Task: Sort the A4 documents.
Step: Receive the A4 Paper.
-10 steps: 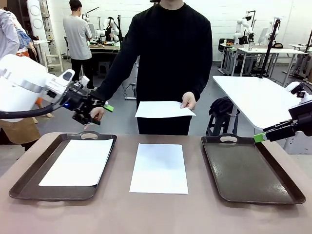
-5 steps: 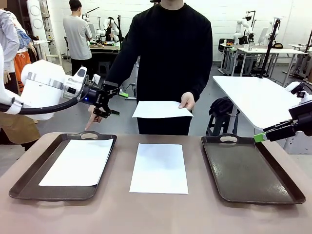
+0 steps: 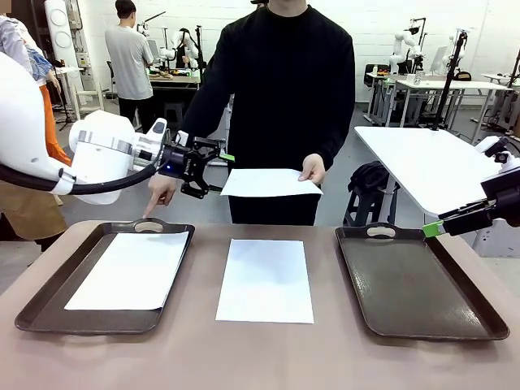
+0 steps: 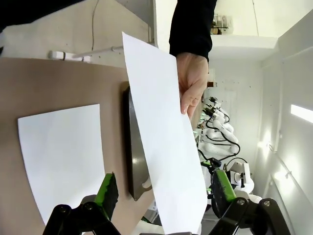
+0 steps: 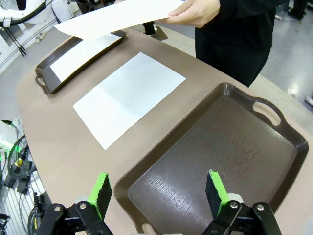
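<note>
Front view: in a bright workshop, the brown table bears a left tray holding one A4 sheet, a middle sheet, and a bare right tray. Beyond the far edge, the person's hand holds a third sheet. The left gripper, jaws wide, has swung right to the third sheet's left edge.

Left wrist view: the third sheet runs between the spread fingers.

Right wrist view: the right gripper gapes empty above the right tray, unmoved.

White A4 documents — dark brown trays.

Held sheet — near end cut off, right tray — near rim clipped
</note>
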Available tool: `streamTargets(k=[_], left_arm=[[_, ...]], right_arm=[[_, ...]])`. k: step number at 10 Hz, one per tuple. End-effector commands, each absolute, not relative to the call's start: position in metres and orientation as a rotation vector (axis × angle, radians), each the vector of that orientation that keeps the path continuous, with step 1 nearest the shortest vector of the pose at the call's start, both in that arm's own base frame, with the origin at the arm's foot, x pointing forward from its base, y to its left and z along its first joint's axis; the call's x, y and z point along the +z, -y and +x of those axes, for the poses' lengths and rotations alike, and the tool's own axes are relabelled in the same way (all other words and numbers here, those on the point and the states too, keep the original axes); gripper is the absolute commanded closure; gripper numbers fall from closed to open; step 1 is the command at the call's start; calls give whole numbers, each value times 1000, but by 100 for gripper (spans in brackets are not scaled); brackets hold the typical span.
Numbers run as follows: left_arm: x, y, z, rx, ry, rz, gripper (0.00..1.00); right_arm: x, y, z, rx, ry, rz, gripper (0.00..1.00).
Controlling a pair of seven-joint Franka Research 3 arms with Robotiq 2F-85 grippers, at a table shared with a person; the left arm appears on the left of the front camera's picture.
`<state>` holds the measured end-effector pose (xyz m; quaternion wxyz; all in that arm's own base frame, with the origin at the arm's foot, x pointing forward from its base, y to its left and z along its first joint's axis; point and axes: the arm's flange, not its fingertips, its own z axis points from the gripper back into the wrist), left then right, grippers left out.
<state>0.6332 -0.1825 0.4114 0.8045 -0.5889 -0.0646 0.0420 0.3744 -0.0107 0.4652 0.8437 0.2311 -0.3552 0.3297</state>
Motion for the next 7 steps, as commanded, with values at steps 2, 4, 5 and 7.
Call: streamTargets(k=[2, 4, 5, 7], left_arm=[[403, 198, 645, 129, 50, -1395, 0], [400, 203, 644, 153, -4, -1457, 0], [397, 205, 644, 156, -24, -1468, 0], [393, 206, 642, 154, -23, -1471, 18]], right_arm=[[462, 10, 379, 706, 768, 508, 0], [462, 10, 379, 706, 768, 508, 0], [462, 10, 379, 706, 768, 508, 0], [462, 10, 379, 706, 768, 508, 0]])
